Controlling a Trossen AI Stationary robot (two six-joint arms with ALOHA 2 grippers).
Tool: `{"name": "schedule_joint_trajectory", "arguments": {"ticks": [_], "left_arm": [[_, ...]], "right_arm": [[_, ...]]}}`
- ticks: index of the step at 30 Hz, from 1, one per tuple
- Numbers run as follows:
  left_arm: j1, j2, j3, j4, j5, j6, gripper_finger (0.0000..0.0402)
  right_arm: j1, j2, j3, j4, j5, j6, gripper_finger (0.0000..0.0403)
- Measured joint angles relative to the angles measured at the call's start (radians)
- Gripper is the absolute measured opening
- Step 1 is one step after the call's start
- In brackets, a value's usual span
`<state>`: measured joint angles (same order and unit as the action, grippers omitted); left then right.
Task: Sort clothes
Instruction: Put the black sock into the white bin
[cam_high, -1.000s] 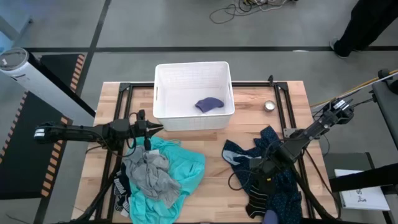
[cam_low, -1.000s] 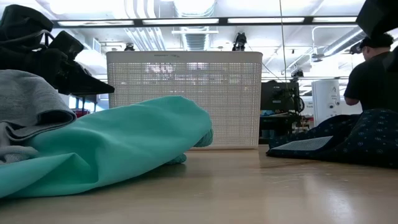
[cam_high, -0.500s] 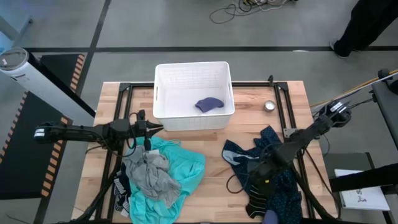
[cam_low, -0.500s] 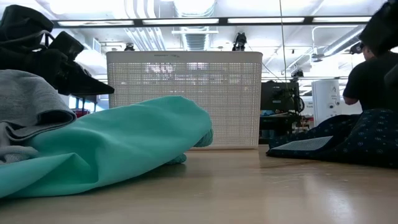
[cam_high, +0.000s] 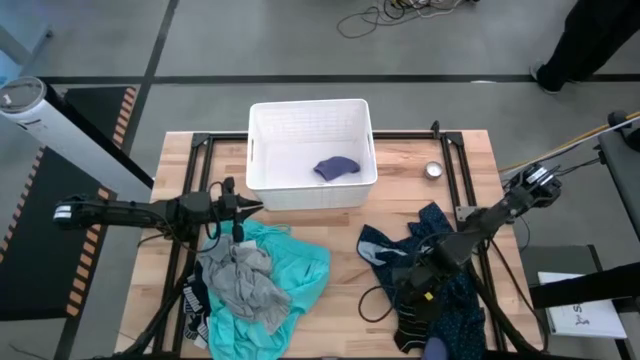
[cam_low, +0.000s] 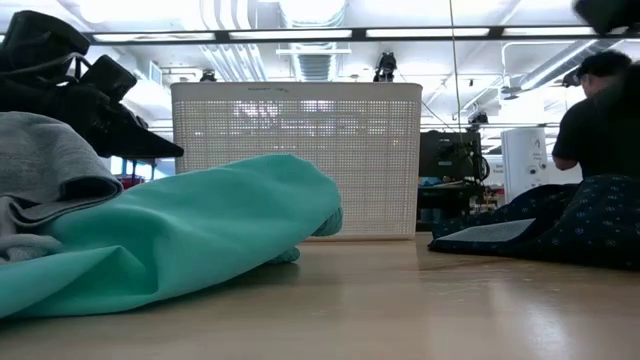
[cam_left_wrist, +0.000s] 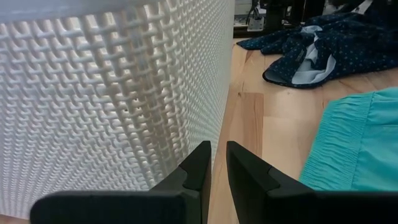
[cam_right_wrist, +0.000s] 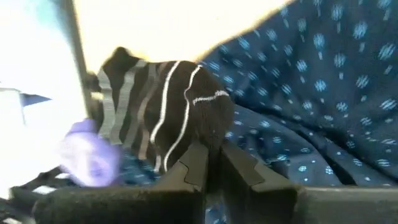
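Note:
A turquoise garment (cam_high: 295, 265) lies at the near left with a small grey one (cam_high: 240, 280) heaped on top of it. My left gripper (cam_high: 240, 208) hovers shut over its far edge, beside the white bin's front wall (cam_left_wrist: 112, 93). At the near right a dark blue dotted garment (cam_high: 440, 235) is spread on the table. My right gripper (cam_high: 413, 300) is low over it, shut on a dark striped cloth (cam_right_wrist: 168, 118) that lies on the dotted fabric (cam_right_wrist: 323, 93). My right gripper pinches a rounded end of the dark striped cloth (cam_right_wrist: 208, 140) between its two fingers. The cloth bunches up just beyond the fingertips and rests on the dotted garment. One layer or several, I cannot tell.
The white bin (cam_high: 310, 190) stands at the far middle with a purple piece (cam_high: 335, 168) inside. A small metal cup (cam_high: 432, 170) sits to the right of the bin. Another purple thing (cam_right_wrist: 90, 158) lies beside the striped cloth. A person (cam_low: 600, 110) stands beyond the table's right side.
My right gripper has gone toward the table's near edge and a little leftward over the dotted garment. The clothes on the left and my left arm have kept still.

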<state>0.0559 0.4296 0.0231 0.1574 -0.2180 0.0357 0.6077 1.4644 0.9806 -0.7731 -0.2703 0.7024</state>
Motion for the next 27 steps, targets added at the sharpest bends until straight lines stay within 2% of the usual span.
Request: {"name": "schedule_joint_trajectory", "arguments": {"ticks": [4,7,11,15,23,27], "left_arm": [[0.000,0.001,0.000,0.001,0.000,0.001,0.0038],[0.000,0.001,0.000,0.000,0.000,0.003,0.0038],[0.000,0.001,0.000,0.000,0.000,0.003,0.0038],[0.000,0.001,0.000,0.000,0.000,0.003,0.0038],[0.000,0.001,0.000,0.000,0.000,0.003,0.0038],[0.000,0.001,0.000,0.000,0.000,0.003,0.0038]], "right_arm": [[-0.033,-0.011,0.097,-0.072,0.014,-0.065,0.0004],[-0.065,-0.017,0.188,-0.112,0.082,-0.153,0.0003],[-0.121,-0.017,0.307,-0.131,0.213,-0.317,0.0002],[-0.175,-0.017,0.413,-0.113,0.390,-0.471,0.0001],[-0.314,-0.017,0.543,0.091,0.708,-0.766,0.0001],[-0.435,-0.017,0.558,0.280,0.765,-0.857,0.0000]]}}
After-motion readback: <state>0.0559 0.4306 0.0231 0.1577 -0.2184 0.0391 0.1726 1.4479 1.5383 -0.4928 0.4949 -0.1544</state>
